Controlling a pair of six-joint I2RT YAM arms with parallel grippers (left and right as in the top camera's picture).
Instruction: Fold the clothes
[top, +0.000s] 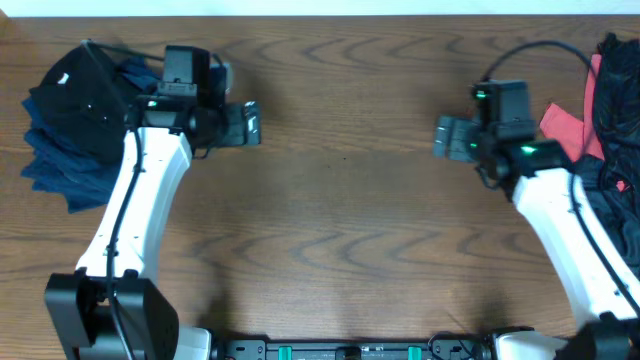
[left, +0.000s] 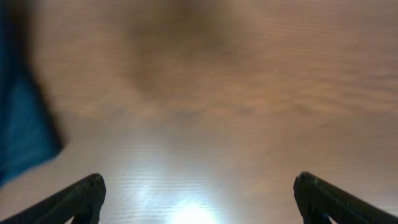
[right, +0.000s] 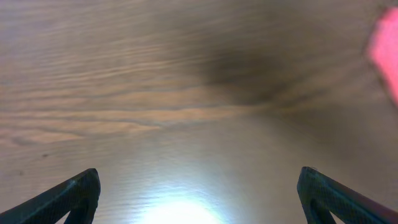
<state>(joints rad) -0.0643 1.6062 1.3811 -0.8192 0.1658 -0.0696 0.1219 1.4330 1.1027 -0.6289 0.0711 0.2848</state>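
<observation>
A stack of folded dark blue and black clothes lies at the far left of the table, the black top piece showing a small white mark. A loose pile of black clothes with a coral-red piece lies at the far right edge. My left gripper is open and empty over bare wood, to the right of the stack; a blue cloth edge shows in the left wrist view. My right gripper is open and empty over bare wood, left of the pile; a blur of coral-red shows in its wrist view.
The brown wooden table stretches between the two arms. The arm bases stand at the front edge.
</observation>
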